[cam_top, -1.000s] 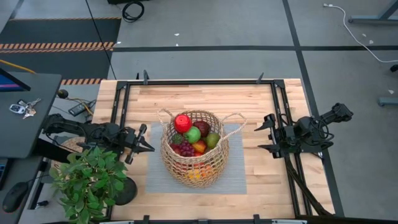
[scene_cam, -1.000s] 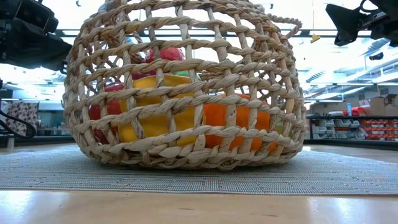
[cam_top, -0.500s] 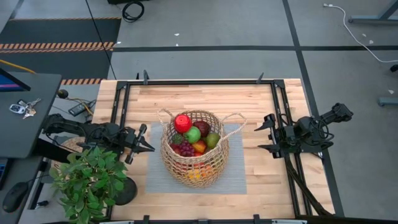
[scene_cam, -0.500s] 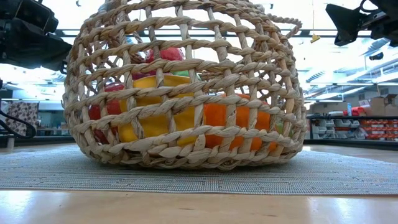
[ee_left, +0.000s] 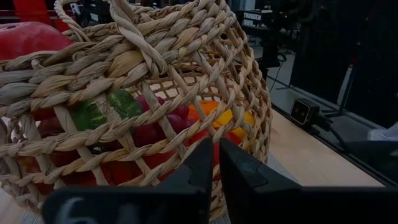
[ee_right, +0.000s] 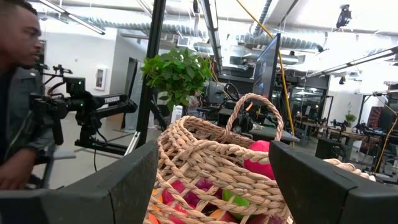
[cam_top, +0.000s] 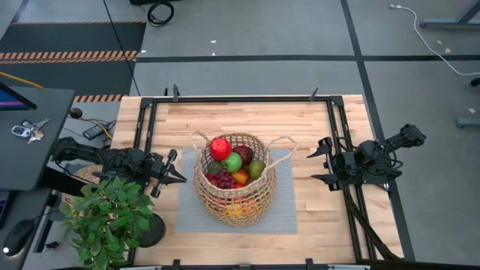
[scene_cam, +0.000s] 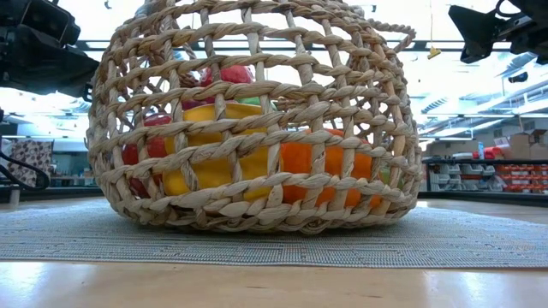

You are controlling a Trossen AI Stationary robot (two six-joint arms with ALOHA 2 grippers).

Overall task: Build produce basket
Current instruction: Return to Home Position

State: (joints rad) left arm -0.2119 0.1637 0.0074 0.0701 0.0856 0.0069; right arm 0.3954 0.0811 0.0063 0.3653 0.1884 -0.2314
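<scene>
- Basket point(cam_top: 232, 196) sits on its base in the middle of the grey mat point(cam_top: 283, 214), mid-table point(cam_top: 247, 118), between the two arms.
- Produce point(cam_top: 233, 166) is heaped inside, with a red apple point(cam_top: 220, 146) topmost at the far rim. No fruit shows on the bare wood, so I judge the loading finished.
- Left gripper point(ee_left: 216, 146) is on the basket's left, near it but not touching. Its jaws are together with only a thin slit between them, and they hold nothing.
- Right gripper point(ee_right: 212, 144) is on the basket's right, farther off. Its jaws are wide apart and empty.
- Both point inward at the basket from clear of it, which fits a parked pose rather than a reach.
- Basket mouth faces straight up. It is round in plan, so it has no true long axis. The line through the two loop handles runs roughly left-right across the table.
</scene>
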